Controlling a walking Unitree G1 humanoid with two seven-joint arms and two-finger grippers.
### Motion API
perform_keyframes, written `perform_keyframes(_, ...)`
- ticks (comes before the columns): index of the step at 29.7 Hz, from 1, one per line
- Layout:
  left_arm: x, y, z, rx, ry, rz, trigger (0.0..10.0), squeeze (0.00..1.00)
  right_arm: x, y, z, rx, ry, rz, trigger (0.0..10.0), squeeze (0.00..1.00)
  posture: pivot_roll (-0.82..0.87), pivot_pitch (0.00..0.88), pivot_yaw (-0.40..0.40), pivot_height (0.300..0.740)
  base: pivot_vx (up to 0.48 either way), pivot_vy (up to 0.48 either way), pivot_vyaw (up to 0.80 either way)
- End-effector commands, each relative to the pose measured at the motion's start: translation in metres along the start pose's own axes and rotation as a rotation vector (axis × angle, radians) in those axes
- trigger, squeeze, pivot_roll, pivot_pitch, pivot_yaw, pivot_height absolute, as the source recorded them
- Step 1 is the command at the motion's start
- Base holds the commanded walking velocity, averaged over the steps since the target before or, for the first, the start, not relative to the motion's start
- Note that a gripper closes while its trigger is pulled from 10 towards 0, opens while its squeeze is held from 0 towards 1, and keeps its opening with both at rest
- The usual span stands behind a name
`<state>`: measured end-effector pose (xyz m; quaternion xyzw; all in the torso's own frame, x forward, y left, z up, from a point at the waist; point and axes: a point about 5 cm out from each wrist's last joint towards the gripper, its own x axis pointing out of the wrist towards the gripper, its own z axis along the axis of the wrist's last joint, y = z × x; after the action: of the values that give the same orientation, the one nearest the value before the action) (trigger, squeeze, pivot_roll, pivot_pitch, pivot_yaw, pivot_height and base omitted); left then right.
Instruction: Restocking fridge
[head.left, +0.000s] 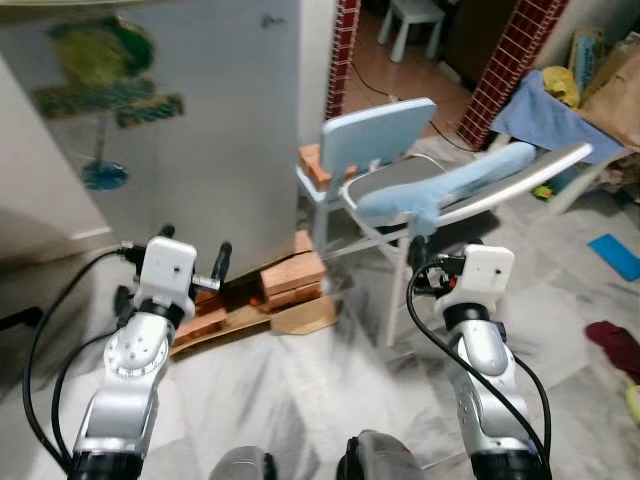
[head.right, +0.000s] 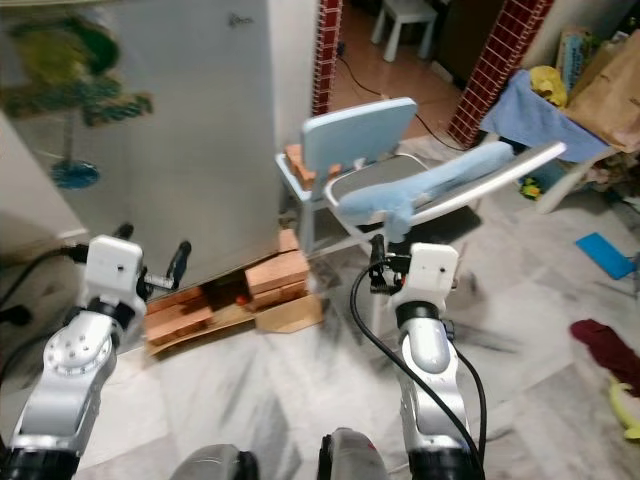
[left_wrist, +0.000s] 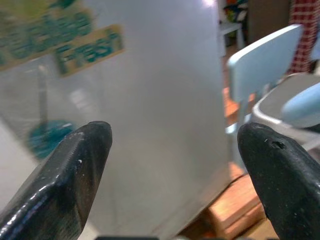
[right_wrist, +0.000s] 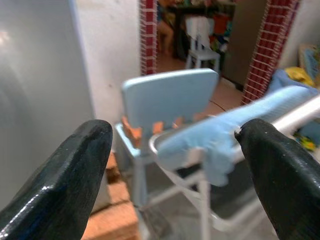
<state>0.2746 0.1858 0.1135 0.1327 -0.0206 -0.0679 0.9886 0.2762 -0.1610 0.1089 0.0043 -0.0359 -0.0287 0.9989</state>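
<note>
Both grippers, left (head.left: 195, 262) and right (head.right: 378, 255), are spread wide and empty, so I'm only approaching the fridge (head.left: 200, 130) straight ahead (door shut). Next I need to reach the door edge past that chair (head.left: 375, 160).

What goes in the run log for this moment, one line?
stage: approach | grey fridge: door closed, on bricks | left gripper: open, empty, facing door | right gripper: open, empty, facing light blue chair

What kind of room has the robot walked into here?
Most likely a lived-in home kitchen or utility corner: a grey fridge propped on bricks, a light blue chair on a marble-tile floor, and household clutter by a brick-tiled pillar.
</note>
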Motion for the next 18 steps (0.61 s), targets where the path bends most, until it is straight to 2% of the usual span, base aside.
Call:
perform_keyframes(1,0.001,-0.002,-0.005,0.005,0.021,-0.009,10.0,0.0,-0.002,-0.009,-0.005,-0.018,0.016,-0.029,10.0,0.0,-0.02,0.023,0.002,0.74,0.0,0.48,-0.72)
perform_keyframes(7,0.0,-0.007,-0.011,0.003,0.032,-0.026,10.0,0.0,-0.005,-0.017,-0.01,-0.036,0.028,-0.046,10.0,0.0,-0.02,0.023,-0.001,0.74,0.0,0.48,-0.8)
perform_keyframes(14,-0.009,-0.013,-0.02,0.015,0.048,-0.042,10.0,0.0,-0.01,-0.024,-0.013,-0.037,0.031,-0.077,10.0,0.0,-0.01,0.006,-0.002,0.74,0.0,0.48,-0.8)
perform_keyframes(18,-0.014,-0.014,-0.023,0.004,0.043,-0.059,10.0,0.0,-0.018,-0.027,-0.019,-0.037,0.052,-0.084,10.0,0.0,-0.01,0.0,-0.002,0.74,0.0,0.0,0.0)
